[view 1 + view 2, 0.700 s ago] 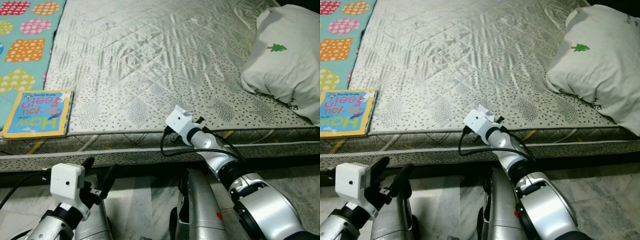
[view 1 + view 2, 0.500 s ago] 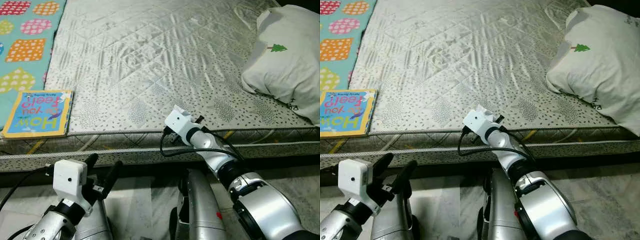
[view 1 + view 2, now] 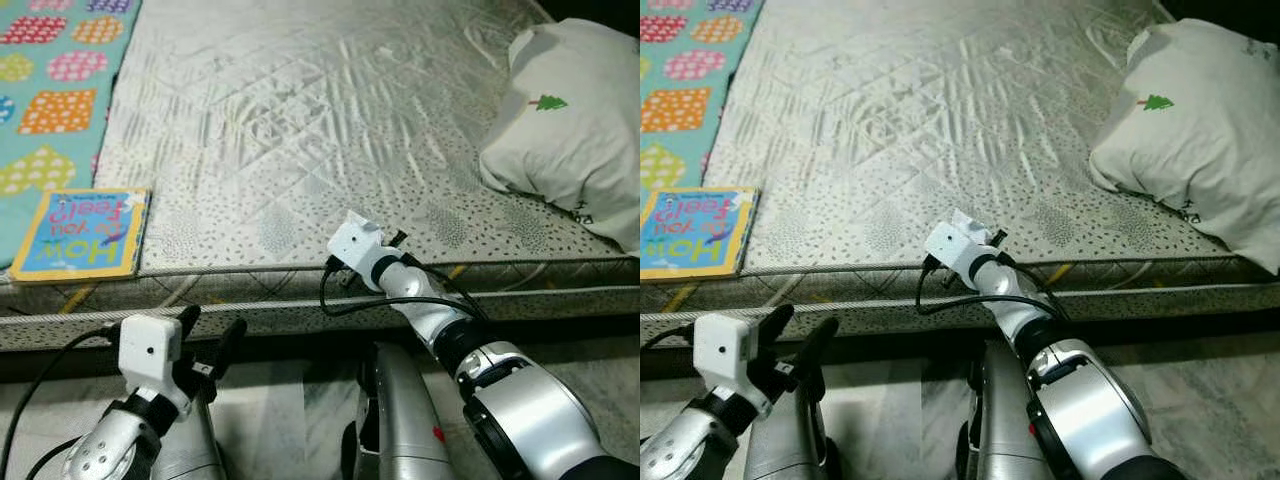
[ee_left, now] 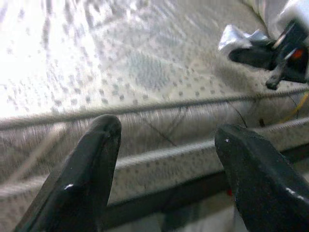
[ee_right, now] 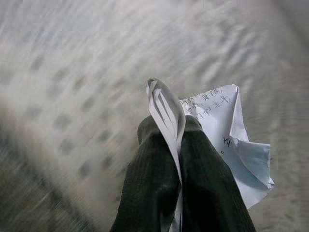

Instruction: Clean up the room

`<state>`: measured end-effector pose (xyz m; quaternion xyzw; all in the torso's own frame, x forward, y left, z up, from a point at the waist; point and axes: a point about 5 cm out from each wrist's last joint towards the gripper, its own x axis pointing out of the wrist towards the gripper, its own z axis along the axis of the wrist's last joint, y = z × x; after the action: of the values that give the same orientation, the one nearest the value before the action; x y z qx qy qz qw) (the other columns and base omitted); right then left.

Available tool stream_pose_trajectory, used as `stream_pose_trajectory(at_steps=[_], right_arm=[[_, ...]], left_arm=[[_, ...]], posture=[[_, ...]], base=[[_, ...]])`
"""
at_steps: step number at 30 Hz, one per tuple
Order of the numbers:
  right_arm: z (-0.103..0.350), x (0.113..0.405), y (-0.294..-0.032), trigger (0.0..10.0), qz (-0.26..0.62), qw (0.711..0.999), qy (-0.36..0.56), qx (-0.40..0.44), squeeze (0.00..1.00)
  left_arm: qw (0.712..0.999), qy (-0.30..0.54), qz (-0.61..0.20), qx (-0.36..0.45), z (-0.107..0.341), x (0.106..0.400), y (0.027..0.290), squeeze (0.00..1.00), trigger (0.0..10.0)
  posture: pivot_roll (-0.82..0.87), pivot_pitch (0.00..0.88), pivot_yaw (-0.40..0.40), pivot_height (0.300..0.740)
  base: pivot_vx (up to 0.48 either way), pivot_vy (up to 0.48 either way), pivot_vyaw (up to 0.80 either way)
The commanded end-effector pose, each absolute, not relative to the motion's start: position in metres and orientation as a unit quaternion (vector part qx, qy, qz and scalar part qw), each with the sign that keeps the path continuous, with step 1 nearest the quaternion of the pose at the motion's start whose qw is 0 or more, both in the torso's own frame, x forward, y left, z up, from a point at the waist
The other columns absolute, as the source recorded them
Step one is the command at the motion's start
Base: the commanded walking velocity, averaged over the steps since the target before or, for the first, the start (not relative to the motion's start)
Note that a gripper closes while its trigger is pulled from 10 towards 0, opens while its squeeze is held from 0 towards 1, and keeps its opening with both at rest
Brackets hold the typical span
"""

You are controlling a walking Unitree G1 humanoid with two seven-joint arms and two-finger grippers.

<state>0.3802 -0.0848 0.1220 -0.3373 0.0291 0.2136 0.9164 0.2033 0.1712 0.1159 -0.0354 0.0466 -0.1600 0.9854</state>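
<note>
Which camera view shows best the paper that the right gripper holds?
The right wrist view. There the paper is near and large, pinched between the shut jaws of the right gripper, and handwriting shows on it. The left wrist view shows it small and blurred, far off. In the eye views the wrist camera covers it.

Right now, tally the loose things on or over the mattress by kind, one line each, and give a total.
Books: 1, the picture book lying flat at the mattress edge.
Pillows: 1, the white pillow with a small green tree print.
Papers: 1, the crumpled written sheet pinched in the right claw over the mattress edge.
Blankets: 1, the teal patterned blanket on the left of the mattress.
Total: 4.
</note>
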Motion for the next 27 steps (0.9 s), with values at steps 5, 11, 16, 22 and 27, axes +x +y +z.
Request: stream_pose_trajectory(at_steps=[5, 11, 16, 22, 27], right_arm=[[0.142, 0.382, -0.11, 0.0, 0.165, 0.977, -0.027, -0.133, 0.0], [0.144, 0.372, -0.13, 10.0, 0.132, 0.989, -0.059, -0.021, 0.0], [0.146, 0.359, -0.137, 10.0, 0.135, 0.988, -0.077, 0.025, 0.0], [0.145, 0.348, -0.143, 10.0, 0.129, 0.987, -0.084, 0.038, 0.0], [0.155, 0.341, -0.148, 10.0, 0.123, 0.986, -0.102, 0.055, 0.0]], left_arm=[[0.994, 0.032, -0.105, -0.02, 0.112, 0.221, 0.181, 0.0, 10.0], [0.996, 0.02, -0.087, 0.001, 0.111, 0.234, 0.18, 0.0, 10.0], [0.998, -0.003, -0.064, -0.001, 0.115, 0.25, 0.185, 0.0, 10.0], [0.999, -0.028, -0.046, -0.005, 0.122, 0.263, 0.192, 0.0, 10.0], [0.998, -0.048, -0.028, -0.005, 0.126, 0.272, 0.198, 0.0, 10.0]], posture=[[0.0, 0.0, -0.06, 0.504], [-0.03, 0.0, -0.04, 0.504], [-0.05, 0.0, -0.017, 0.504], [-0.06, 0.0, -0.01, 0.504], [-0.06, 0.0, -0.008, 0.504]], base=[[0.0, 0.0, 0.0], [0.0, 0.0, 0.0], [0.0, 0.0, 0.0], [0.0, 0.0, 0.0], [0.0, 0.0, 0.0]])
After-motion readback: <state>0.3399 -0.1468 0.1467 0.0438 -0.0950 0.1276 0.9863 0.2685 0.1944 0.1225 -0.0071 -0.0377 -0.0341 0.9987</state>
